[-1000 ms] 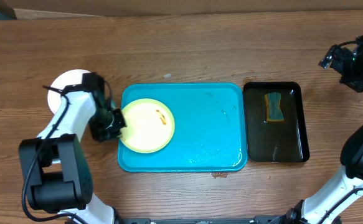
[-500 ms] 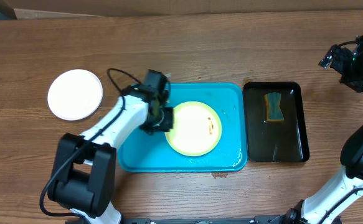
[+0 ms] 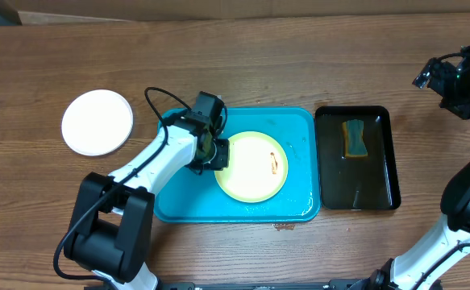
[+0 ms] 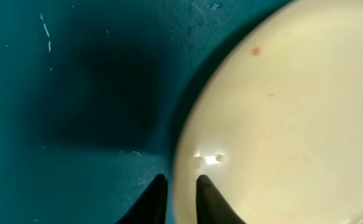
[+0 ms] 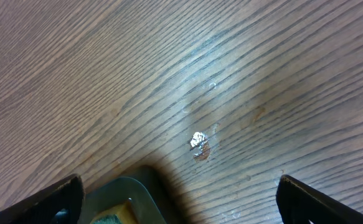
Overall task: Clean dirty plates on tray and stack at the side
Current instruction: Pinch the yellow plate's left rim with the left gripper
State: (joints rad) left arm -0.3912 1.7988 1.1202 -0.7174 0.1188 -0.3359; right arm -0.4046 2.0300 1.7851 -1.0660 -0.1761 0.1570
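Observation:
The pale yellow-green plate (image 3: pixel 251 167) lies in the middle of the turquoise tray (image 3: pixel 291 121), with an orange smear near its right side. My left gripper (image 3: pixel 217 153) is slightly open at the plate's left rim; in the left wrist view the two finger tips (image 4: pixel 181 186) straddle the edge of the plate (image 4: pixel 281 124) over the tray floor (image 4: pixel 56 93). A white plate (image 3: pixel 97 122) lies on the table left of the tray. My right gripper (image 3: pixel 448 84) is open and empty at the far right, and its wrist view shows the fingers (image 5: pixel 178 185) spread wide over bare wood.
A narrow black tray (image 3: pixel 384 161) stands right of the turquoise tray, with a yellow-green sponge (image 3: pixel 353 138) in its far end. Its corner (image 5: pixel 125 193) shows in the right wrist view. There is a small stain on the wood (image 5: pixel 198 144).
My left gripper has dragged the yellow-green plate from the tray's left end to its middle. The right arm has not moved.

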